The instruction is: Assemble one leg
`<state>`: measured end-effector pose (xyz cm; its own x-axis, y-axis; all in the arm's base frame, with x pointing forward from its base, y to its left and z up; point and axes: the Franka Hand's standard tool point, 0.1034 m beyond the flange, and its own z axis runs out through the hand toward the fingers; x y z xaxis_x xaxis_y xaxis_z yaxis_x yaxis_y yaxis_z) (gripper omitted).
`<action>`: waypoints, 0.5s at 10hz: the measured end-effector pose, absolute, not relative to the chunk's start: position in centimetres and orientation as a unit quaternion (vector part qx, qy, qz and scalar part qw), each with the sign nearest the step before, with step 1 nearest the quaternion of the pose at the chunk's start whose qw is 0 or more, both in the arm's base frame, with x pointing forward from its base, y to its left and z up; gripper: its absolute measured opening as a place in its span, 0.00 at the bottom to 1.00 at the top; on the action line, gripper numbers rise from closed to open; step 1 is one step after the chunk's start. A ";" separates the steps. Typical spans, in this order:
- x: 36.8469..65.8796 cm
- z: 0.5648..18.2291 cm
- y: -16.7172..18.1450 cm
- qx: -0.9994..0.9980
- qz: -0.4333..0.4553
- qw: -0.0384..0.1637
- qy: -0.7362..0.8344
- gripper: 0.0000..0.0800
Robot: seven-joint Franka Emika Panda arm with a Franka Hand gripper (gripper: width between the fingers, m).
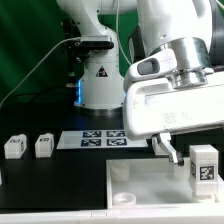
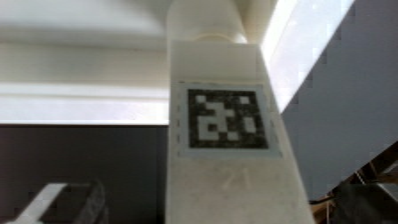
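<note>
A leg (image 1: 203, 167), a small white block with a black-and-white tag, stands upright at the right of the exterior view, on the large flat white square piece (image 1: 150, 188). My gripper (image 1: 195, 152) hangs over it, with one dark finger (image 1: 165, 148) to the leg's left. In the wrist view the leg (image 2: 231, 120) fills the middle, tag facing the camera. It sits between the fingertips (image 2: 63, 205), with a gap on each side. The gripper (image 2: 214, 208) is open around it. Two more legs (image 1: 14, 146) (image 1: 44, 146) lie at the exterior view's left.
The marker board (image 1: 98, 139) lies flat in the middle of the table in front of the arm's white base (image 1: 98, 80). The black table's front edge (image 1: 60, 212) runs along the bottom. The flat square piece has round sockets (image 1: 122, 172).
</note>
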<state>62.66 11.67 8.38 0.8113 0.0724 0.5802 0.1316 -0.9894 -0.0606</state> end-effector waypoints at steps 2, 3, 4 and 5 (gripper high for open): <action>62.0 8.6 11.8 -0.964 -0.256 0.053 -0.054 0.81; 61.6 9.4 11.8 -0.973 -0.218 0.056 -0.055 0.81; 60.8 10.0 11.9 -0.985 -0.150 0.061 -0.057 0.81; 60.7 10.5 11.9 -0.994 -0.076 0.066 -0.053 0.81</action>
